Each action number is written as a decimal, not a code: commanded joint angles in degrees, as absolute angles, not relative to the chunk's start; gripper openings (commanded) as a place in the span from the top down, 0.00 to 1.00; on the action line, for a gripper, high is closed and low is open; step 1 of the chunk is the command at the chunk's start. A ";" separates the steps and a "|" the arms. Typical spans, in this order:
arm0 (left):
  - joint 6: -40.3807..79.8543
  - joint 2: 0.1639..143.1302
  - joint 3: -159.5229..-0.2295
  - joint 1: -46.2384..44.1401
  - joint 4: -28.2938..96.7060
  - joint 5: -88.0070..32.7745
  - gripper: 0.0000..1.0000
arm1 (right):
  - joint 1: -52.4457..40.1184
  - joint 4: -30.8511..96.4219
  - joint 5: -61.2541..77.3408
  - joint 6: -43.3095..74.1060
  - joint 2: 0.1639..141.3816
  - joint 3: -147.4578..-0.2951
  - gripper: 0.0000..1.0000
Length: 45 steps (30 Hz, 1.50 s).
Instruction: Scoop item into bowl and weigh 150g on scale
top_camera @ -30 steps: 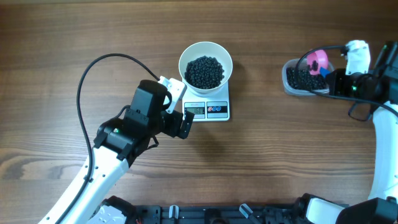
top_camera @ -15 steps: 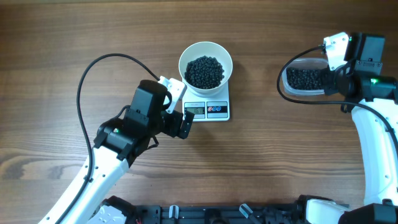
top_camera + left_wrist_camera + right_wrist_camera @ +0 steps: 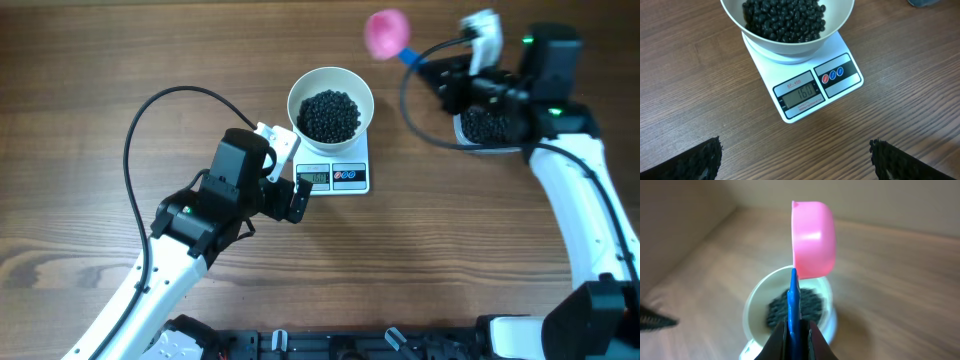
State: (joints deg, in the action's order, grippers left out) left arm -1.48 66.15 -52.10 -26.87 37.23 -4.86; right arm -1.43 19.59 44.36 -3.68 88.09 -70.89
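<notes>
So the display [image 3: 801,93] on the scale [image 3: 840,87] is looking like it's reading 160, meaning the bowl [image 3: 296,95] of beans [image 3: 330,114] is probably already sitting over the target. Biggest risk I'm seeing: if the pink scoop [image 3: 812,240] is carrying more and tipping it in, the overshoot is only getting worse. I can't tell whether it's loaded, since it's blurring from above and only showing its outside in the wrist view. It's also looking turned on its side, so anything inside could be spilling onto the table [image 3: 120,50]. Knocking the bowl would be throwing the reading off too.

The right gripper [image 3: 794,339] is clamping tight on the scoop's blue handle [image 3: 793,302], holding it in the air far-right of the bowl, with the clear tub [image 3: 462,128] sitting further right under that arm. The left gripper [image 3: 797,165] is hanging wide open, gripping nothing, hovering just near-left of the scale
</notes>
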 commanded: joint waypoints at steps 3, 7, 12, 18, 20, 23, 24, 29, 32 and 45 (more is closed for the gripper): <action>-2.59 65.58 -52.16 -26.83 37.06 -5.72 0.00 | -10.07 23.33 35.42 -15.29 88.84 -71.22 0.96; -2.59 65.58 -52.16 -26.83 37.06 -5.74 0.00 | -15.79 26.37 23.62 -22.50 89.06 -71.22 0.96; -2.59 65.58 -52.16 -26.83 37.06 -5.72 0.00 | -19.57 26.89 18.90 -22.55 90.59 -71.22 0.96; -2.59 65.58 -52.16 -26.83 37.08 -5.72 0.00 | -20.08 26.72 18.85 -22.37 94.48 -71.22 0.96; -2.59 65.58 -52.16 -26.83 37.06 -5.74 0.00 | -20.08 26.63 18.13 -22.44 95.37 -71.22 0.96; -2.59 65.58 -52.16 -26.83 37.06 -5.74 0.00 | -20.08 26.33 13.43 -22.55 96.25 -71.22 0.96; -2.59 65.58 -52.16 -26.83 37.06 -5.74 0.00 | -20.08 26.24 12.91 -23.05 96.90 -71.22 0.96; -2.59 65.58 -52.16 -26.83 37.06 -5.74 0.00 | -20.10 26.61 14.06 -24.03 98.50 -71.22 0.96; -2.59 65.58 -52.16 -26.87 37.06 -5.74 0.00 | -20.08 26.94 18.37 -23.94 98.48 -71.22 0.96; -2.59 65.58 -52.16 -26.83 37.08 -5.74 0.00 | -20.08 27.33 28.88 -15.81 98.45 -71.24 0.96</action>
State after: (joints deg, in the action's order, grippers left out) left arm -1.48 66.15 -52.10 -26.87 37.23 -4.86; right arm -19.84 27.00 23.66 -18.57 97.43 -70.85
